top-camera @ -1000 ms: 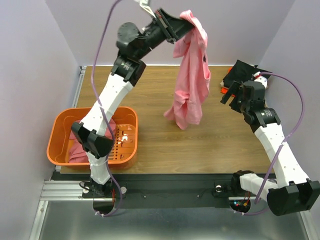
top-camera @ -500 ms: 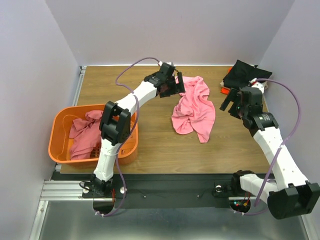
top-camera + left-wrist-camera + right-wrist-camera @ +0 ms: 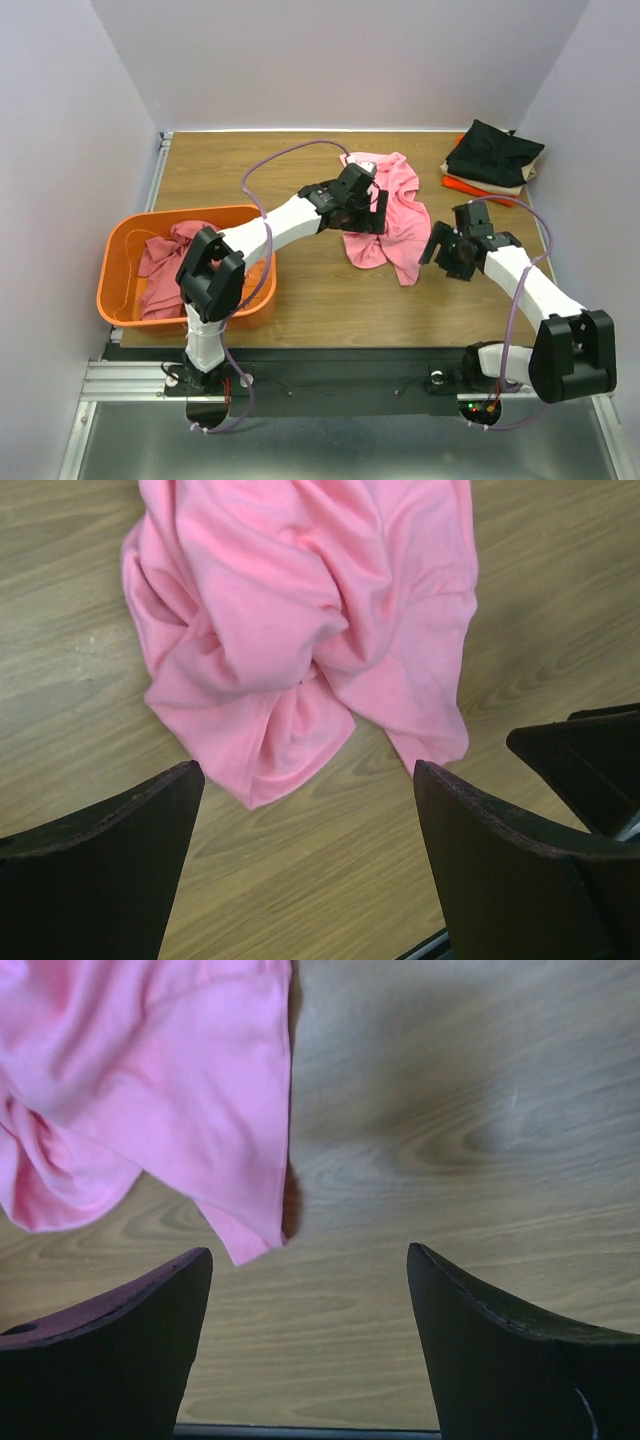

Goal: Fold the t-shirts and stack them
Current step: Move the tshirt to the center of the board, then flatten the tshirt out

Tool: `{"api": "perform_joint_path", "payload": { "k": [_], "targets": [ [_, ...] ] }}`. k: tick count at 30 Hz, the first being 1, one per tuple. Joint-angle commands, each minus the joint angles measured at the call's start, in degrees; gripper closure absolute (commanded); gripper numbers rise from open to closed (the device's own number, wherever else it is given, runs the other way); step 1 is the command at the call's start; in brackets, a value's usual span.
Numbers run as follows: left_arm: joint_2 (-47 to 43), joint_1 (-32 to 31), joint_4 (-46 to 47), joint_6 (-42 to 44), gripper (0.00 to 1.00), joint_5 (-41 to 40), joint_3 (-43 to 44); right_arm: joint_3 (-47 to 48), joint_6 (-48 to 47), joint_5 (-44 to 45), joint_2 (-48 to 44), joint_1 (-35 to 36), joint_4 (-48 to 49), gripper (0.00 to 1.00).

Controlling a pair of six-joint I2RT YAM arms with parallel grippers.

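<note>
The light pink t-shirt [image 3: 395, 215] lies crumpled on the wooden table [image 3: 300, 290], seen close in the left wrist view [image 3: 300, 610] and the right wrist view [image 3: 150, 1070]. My left gripper [image 3: 366, 212] hovers over its left edge, open [image 3: 305, 780], with cloth and bare wood seen between the fingers. My right gripper [image 3: 440, 252] stands open [image 3: 308, 1255] just right of the shirt's lower corner and holds nothing. A darker rose t-shirt [image 3: 165, 262] lies in the basket. Folded t-shirts [image 3: 495, 160] are stacked at the back right, black on top, beige and red-orange below.
The orange slotted basket [image 3: 115, 300] sits at the near left edge, with the left arm's links passing over its right side. The right gripper [image 3: 585, 755] shows at the right edge of the left wrist view. Purple walls close in the table on three sides.
The left gripper opened and let the pink t-shirt go; it dropped from hanging high to lying on the table. The left arm came down beside it, and the right arm moved nearer and left.
</note>
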Motion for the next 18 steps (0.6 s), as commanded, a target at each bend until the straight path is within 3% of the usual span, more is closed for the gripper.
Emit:
{"api": "perform_joint_path", "payload": {
  "k": [1,18],
  "targets": [
    [-2.16,-0.23,-1.31,0.33,0.02,-1.44,-3.01,-1.59,-0.92,-5.53,0.22,-0.3,0.4,0.17],
    [-13.14,-0.67,-8.26,-3.71,0.02,-3.63,-19.62,-1.95,-0.22,-5.28,6.73,6.64,3.12,0.21]
  ]
}}
